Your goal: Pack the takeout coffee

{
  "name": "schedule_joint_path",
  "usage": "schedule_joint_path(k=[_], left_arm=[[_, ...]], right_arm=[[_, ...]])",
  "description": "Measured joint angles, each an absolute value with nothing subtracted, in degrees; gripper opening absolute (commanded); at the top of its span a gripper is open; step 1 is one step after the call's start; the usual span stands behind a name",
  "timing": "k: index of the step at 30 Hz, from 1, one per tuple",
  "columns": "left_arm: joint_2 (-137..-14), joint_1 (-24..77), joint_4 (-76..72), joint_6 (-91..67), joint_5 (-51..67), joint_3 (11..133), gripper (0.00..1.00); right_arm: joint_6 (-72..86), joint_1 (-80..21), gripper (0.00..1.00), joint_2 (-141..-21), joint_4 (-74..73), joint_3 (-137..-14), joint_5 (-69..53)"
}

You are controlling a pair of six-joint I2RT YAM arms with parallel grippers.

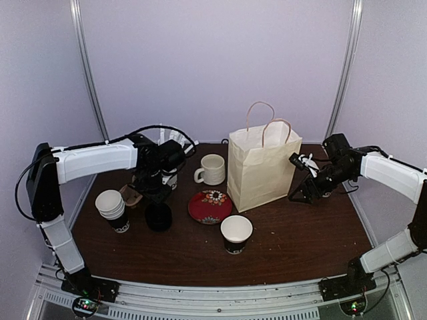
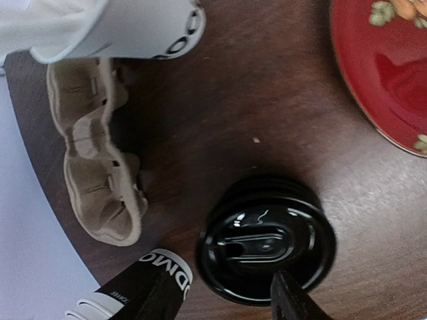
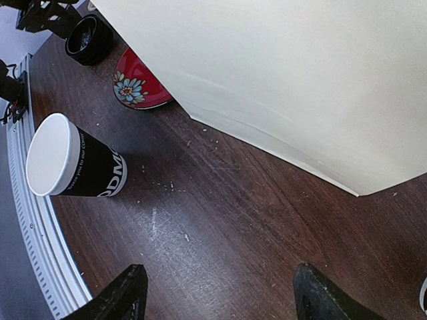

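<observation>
A stack of black cup lids lies left of the red plate. The left wrist view looks down on that stack of lids. My left gripper (image 2: 220,303) hovers open above it, with one dark fingertip (image 2: 293,300) over the top lid's near edge and the other beside it. In the top view the left gripper (image 1: 159,190) sits just behind the stack of lids. My right gripper (image 3: 220,293) is open over bare table beside the paper bag (image 3: 280,87); the top view places the right gripper (image 1: 301,188) at the right side of the bag (image 1: 261,167).
A lidless black cup (image 1: 236,233) stands near the front centre. A stack of cups (image 1: 112,210) and a cardboard cup carrier (image 2: 93,167) are at the left, with a white cup (image 2: 133,27) behind. The cream mug (image 1: 212,169) and red plate (image 1: 209,205) sit mid-table.
</observation>
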State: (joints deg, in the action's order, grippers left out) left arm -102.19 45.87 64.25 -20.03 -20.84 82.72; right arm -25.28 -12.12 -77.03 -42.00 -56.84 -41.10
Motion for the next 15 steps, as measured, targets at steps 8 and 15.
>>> schedule_joint_path(k=[8,15], left_arm=[[-101.7,40.2,63.3,-20.1,-16.7,80.7,0.36],[-103.2,39.7,61.8,-19.8,-14.3,79.5,0.30]], right_arm=[[-25.4,-12.1,0.78,-77.1,-42.2,-56.8,-41.1],[-25.5,-12.1,0.78,-77.1,-42.2,-56.8,-41.1]])
